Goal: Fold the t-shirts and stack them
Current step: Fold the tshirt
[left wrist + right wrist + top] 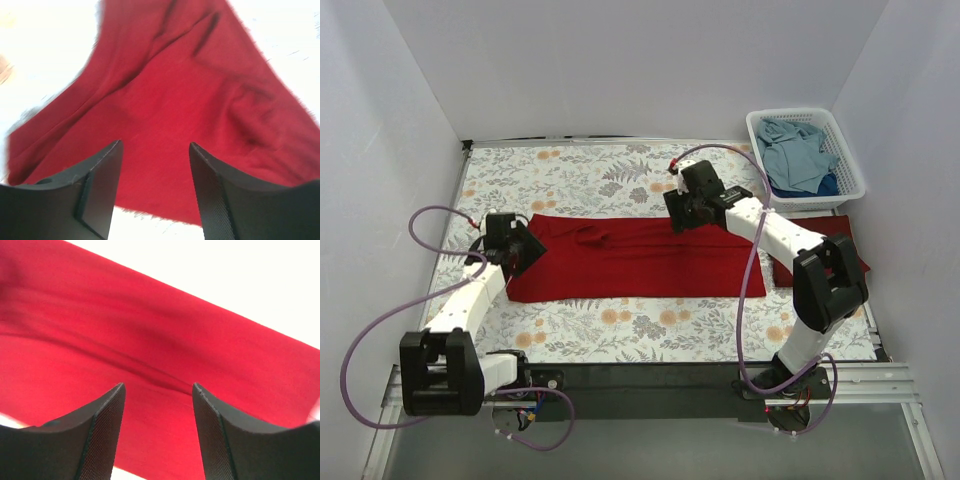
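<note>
Looking from above, the bright red t-shirt [630, 262] lies as a long band on the table [570, 335], the left gripper [523, 250] at its left end, the right gripper [680, 213] at its far edge — each wrist view, left then right, shows jaws spread over cloth, so I judge both should pinch the edge evenly before folding.
</note>
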`<state>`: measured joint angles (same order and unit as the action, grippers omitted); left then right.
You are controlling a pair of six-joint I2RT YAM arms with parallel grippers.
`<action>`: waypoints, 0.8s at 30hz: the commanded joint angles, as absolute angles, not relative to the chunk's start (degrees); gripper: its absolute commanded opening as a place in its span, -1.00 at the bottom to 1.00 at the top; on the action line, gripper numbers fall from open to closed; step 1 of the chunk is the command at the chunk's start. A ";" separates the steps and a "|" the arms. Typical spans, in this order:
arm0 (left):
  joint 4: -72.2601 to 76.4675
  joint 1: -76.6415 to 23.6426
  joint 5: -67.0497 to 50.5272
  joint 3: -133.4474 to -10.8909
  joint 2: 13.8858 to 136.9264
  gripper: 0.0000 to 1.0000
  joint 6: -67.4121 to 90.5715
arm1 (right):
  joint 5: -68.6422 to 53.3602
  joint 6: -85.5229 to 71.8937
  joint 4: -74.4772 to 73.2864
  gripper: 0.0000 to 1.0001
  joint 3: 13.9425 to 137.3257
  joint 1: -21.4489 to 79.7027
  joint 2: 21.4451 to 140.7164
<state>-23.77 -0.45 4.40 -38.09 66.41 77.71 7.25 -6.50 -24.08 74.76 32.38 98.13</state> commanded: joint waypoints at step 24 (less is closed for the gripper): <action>-19.51 -0.62 -0.97 -62.58 99.93 -0.32 82.97 | -29.36 -49.74 19.24 0.14 80.59 35.42 123.31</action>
